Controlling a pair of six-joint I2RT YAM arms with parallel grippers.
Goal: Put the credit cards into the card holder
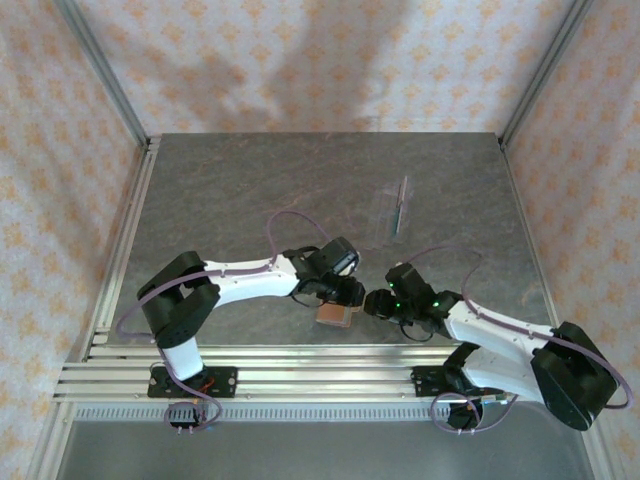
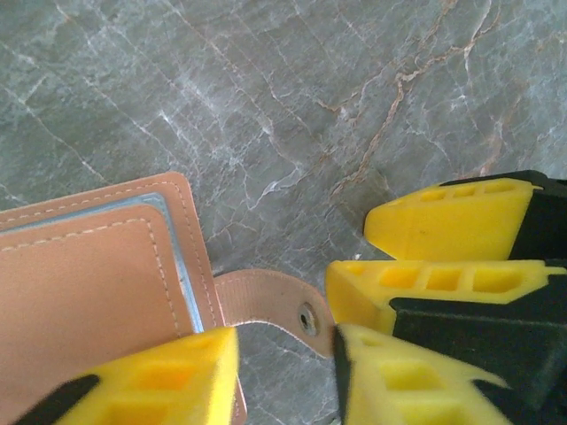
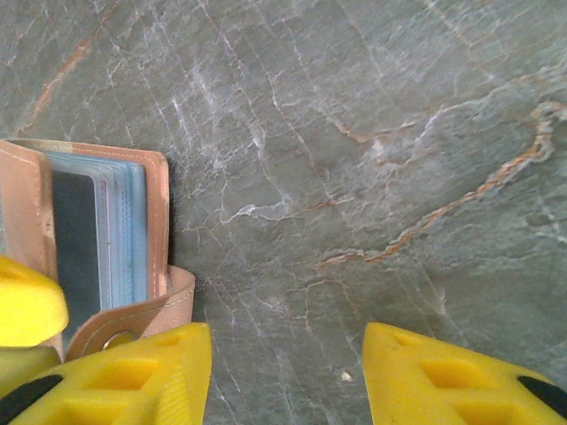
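Observation:
The card holder (image 1: 333,316) is a reddish-brown leather wallet lying on the table near the front, between the two arms. In the right wrist view the holder (image 3: 158,221) lies open, with a dark card (image 3: 75,239) and a stack of clear, pale-blue plastic sleeves in it. A pale blue edge (image 2: 183,266) runs along the holder (image 2: 89,283) in the left wrist view. My left gripper (image 2: 288,381) is open, its jaws either side of the snap tab (image 2: 266,301), and one finger touches the tab's end. My right gripper (image 3: 288,381) is open over bare table just right of the holder.
A clear plastic stand (image 1: 394,210) sits further back, right of centre. The right gripper's yellow fingers (image 2: 443,226) crowd close to the left gripper. A metal rail (image 1: 130,230) lines the left side, and patterned walls enclose the table (image 1: 250,190).

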